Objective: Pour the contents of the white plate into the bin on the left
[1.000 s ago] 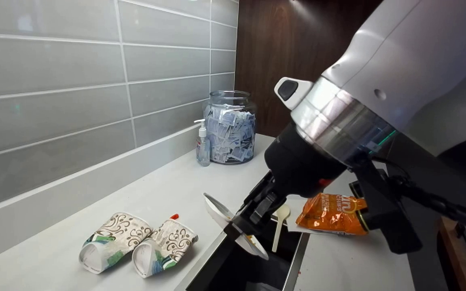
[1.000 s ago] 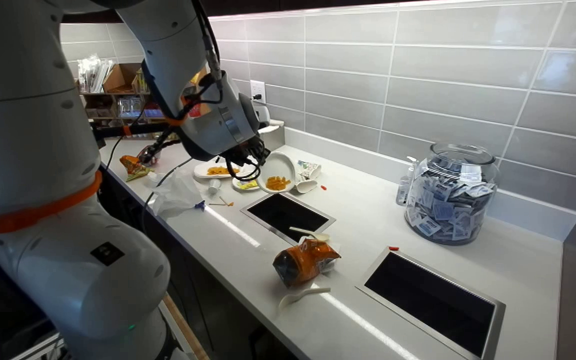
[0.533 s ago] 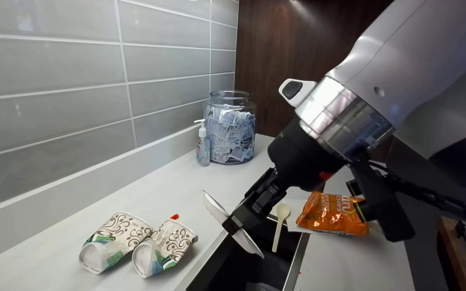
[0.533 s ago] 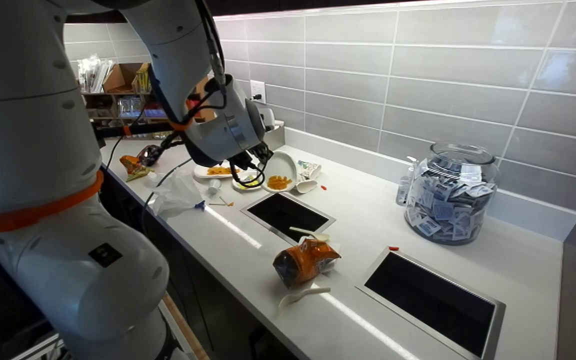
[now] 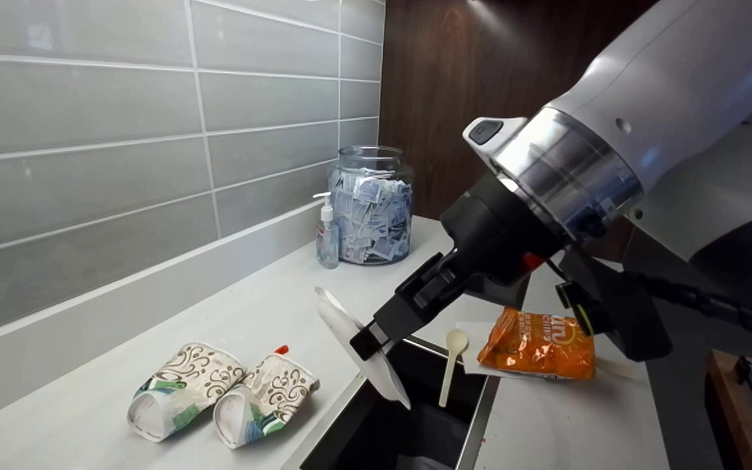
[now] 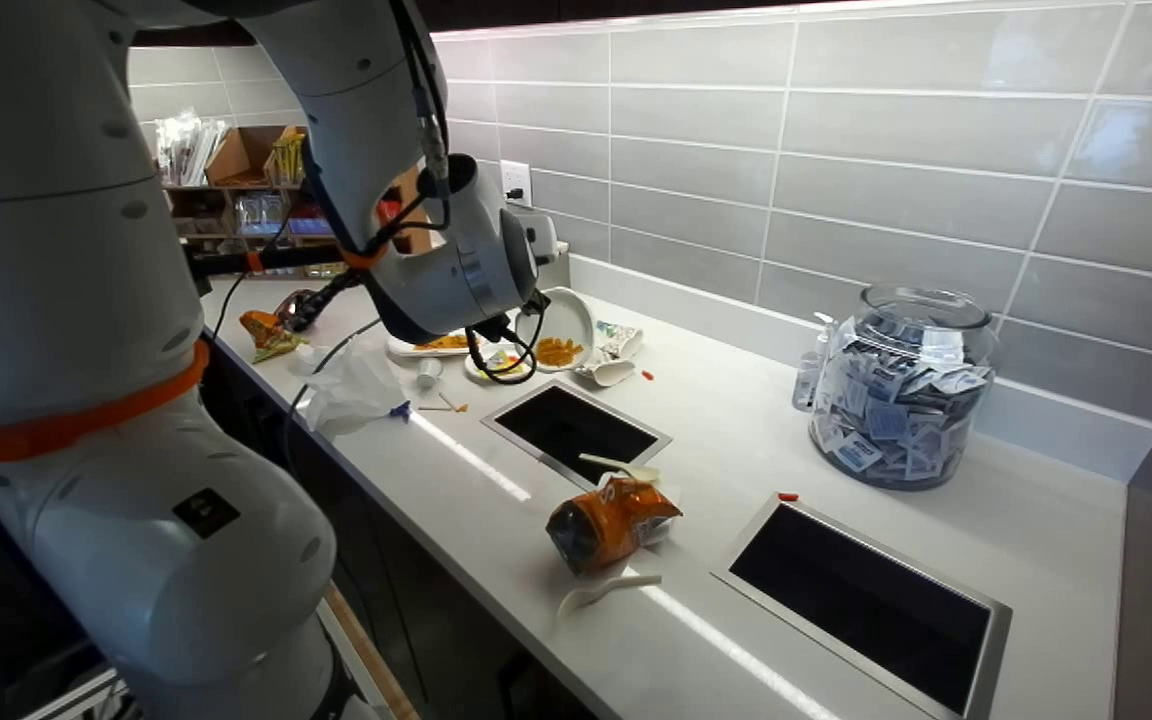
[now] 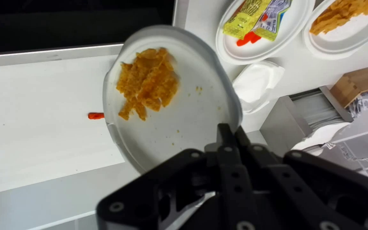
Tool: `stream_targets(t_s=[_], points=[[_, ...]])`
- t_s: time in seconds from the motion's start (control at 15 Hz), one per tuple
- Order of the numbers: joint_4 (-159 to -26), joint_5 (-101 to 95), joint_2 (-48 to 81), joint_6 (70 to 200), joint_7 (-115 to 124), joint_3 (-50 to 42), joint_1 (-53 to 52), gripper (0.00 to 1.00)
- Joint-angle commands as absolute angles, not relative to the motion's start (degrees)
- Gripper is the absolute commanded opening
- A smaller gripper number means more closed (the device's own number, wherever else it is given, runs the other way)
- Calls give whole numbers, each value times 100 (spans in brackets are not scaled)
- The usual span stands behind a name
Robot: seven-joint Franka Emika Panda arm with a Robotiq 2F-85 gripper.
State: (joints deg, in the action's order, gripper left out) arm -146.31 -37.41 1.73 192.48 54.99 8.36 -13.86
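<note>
My gripper (image 5: 371, 341) is shut on the rim of the white plate (image 5: 337, 320) and holds it tilted above the counter; the fingertips also show in the wrist view (image 7: 235, 131). Orange chips (image 7: 149, 83) lie bunched on the plate (image 7: 200, 111), with a few crumbs; they also show low on the plate in an exterior view (image 6: 558, 352). The bin is a dark opening with a metal rim (image 5: 479, 421). The plate's lower edge appears in front of the opening there. In the wrist view the plate overlaps the corner of the bin's rim (image 7: 59, 55).
A cream spoon (image 5: 452, 365) overhangs the bin's rim beside an orange chip bag (image 5: 539, 346). Crumpled paper cups (image 5: 183, 391) lie near the tiled wall. A glass jar (image 5: 373, 215) and pump bottle (image 5: 328, 238) stand behind. A second bin opening (image 6: 994, 650) is farther right.
The plate has shifted slightly left and up and stands a little steeper. My wrist has swung to a flatter angle. The chips remain on the plate.
</note>
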Motion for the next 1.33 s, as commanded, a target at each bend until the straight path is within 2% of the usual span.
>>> stream_targets(t_s=[0.0,1.07,1.27], points=[[-14977,-3784,24,19944,5491,736,-1293,1],[-15622,-4264,-41,21796,5675,428,-1102,1],[-15690,-4243,-93,21808,5613,374,-1076,1]])
